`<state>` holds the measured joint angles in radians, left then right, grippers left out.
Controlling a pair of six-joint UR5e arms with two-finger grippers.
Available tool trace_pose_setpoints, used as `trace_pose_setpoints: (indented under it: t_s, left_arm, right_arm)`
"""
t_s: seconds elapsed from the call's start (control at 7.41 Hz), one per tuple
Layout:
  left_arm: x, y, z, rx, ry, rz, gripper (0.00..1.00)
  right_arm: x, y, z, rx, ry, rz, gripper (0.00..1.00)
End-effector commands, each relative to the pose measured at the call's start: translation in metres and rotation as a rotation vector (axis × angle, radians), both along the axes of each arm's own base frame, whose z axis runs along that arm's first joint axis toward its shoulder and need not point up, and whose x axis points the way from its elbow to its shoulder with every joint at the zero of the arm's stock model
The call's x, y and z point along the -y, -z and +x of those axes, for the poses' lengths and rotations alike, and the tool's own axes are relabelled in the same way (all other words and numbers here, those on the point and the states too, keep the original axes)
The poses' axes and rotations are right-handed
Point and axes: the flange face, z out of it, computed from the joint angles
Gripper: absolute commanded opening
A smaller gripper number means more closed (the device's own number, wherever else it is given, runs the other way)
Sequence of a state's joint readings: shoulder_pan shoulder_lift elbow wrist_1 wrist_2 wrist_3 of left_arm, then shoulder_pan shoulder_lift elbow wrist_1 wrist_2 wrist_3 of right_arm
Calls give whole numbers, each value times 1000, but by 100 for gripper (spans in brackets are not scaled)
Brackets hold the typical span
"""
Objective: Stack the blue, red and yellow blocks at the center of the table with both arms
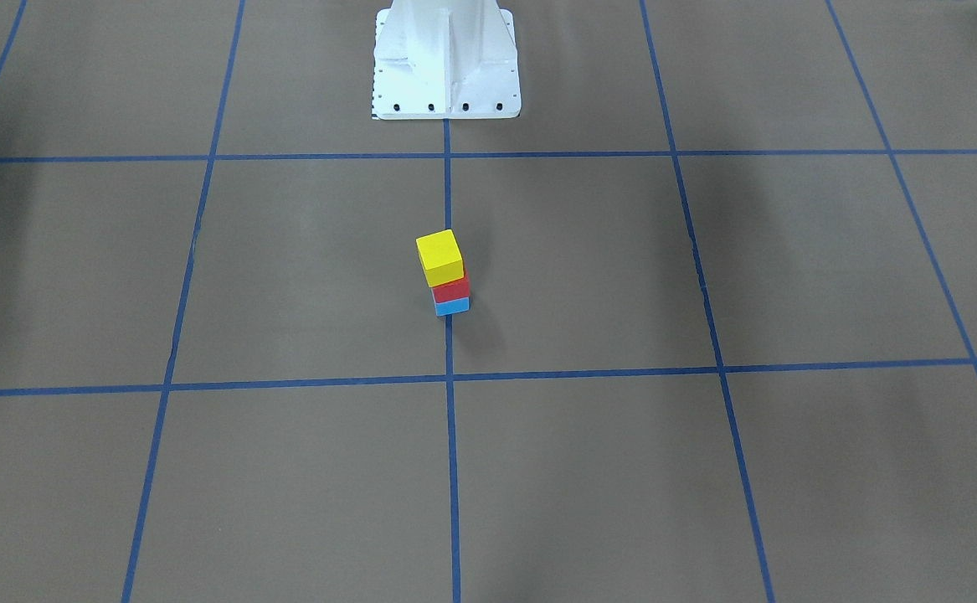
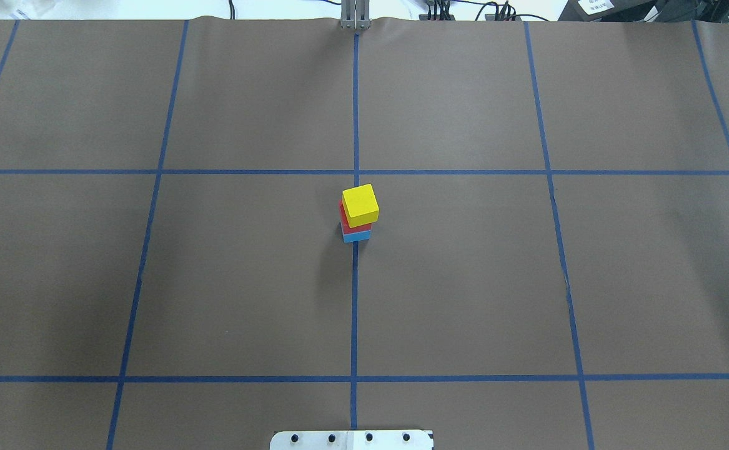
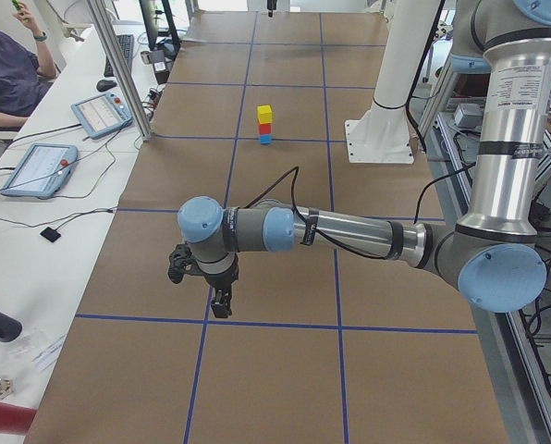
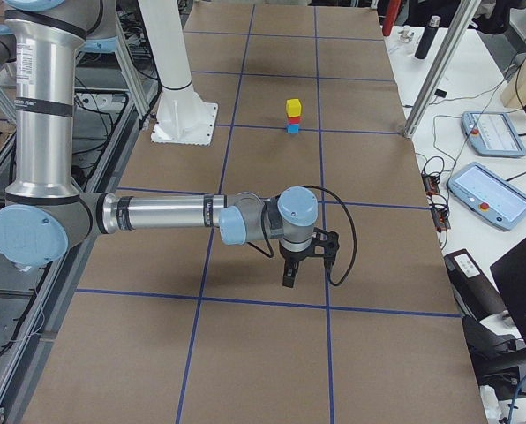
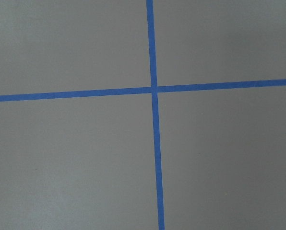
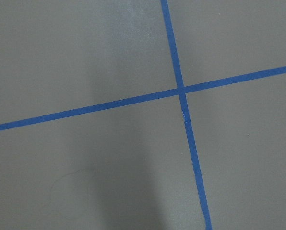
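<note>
Since yellow sits on red on blue at worktop center, stacking looks done. Left hand or right hand clenched? Can't tell.

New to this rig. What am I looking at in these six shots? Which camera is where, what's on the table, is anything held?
This is a robot with two silver jointed arms at a wide brown table marked with a grid of blue tape.

Two pictures look down on the table from opposite sides. Two look along it from its ends. Two come from cameras on the wrists and show only table and tape.

At the centre stands a stack: a small matte light blue cube at the bottom, a red cube in the middle, and a yellow cube on top, turned slightly.

The left end effector and right end effector hang far from the stack. Neither holds a cube. I cannot tell whether they are open or shut.
</note>
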<state>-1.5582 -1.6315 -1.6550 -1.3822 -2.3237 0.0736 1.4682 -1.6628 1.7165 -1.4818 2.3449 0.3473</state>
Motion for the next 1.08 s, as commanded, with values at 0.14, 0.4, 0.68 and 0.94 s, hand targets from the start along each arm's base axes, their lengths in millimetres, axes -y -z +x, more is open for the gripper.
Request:
trace_pose_setpoints:
  t_s: [0.14, 0.4, 0.68, 0.94]
  left_arm:
    - [-1, 0, -3, 12, 4, 2, 100]
    - [-1, 0, -4, 12, 8, 0, 100]
    - [-1, 1, -4, 12, 7, 3, 100]
    - [-1, 0, -4, 12, 4, 4, 100]
  right_arm:
    - [15, 13, 44, -29, 71, -28, 100]
    - [12, 15, 44, -15, 68, -21, 100]
    - [10, 12, 42, -6, 72, -24, 100]
    - [11, 13, 42, -8, 74, -12, 100]
